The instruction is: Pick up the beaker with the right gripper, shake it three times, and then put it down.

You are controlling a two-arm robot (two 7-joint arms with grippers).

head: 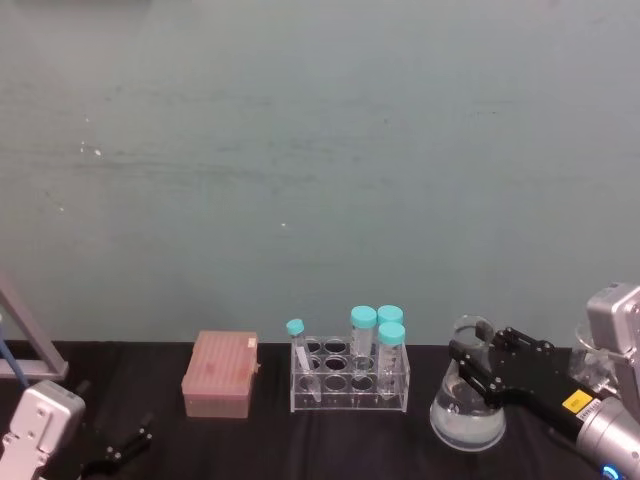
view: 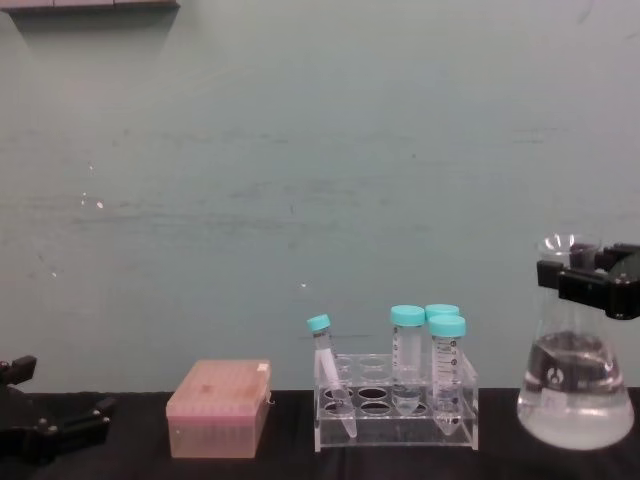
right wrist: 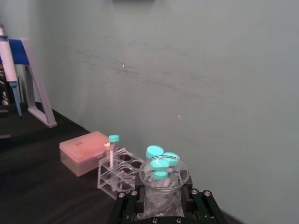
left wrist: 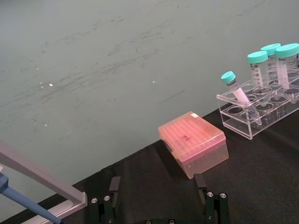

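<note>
Right hand (right wrist: 161, 201) clamped on beaker (view: 575, 385) neck — liquid (view: 575, 425) could slosh out if shaken hard; left hand (left wrist: 158, 186) idle, fingers apart

Four cams, one table (head: 350, 450), all faced the teal wall (head: 320, 150).
Head cam looked fwd and down; chest cam sat low, side-on at table height. L wrist cam looked over the L gripper (left wrist: 158, 184) toward pink box (left wrist: 192, 142) and tube rack (left wrist: 259, 112); R wrist cam sat v. close behind the beaker (right wrist: 162, 182) rim. All four shared box + rack.
</note>
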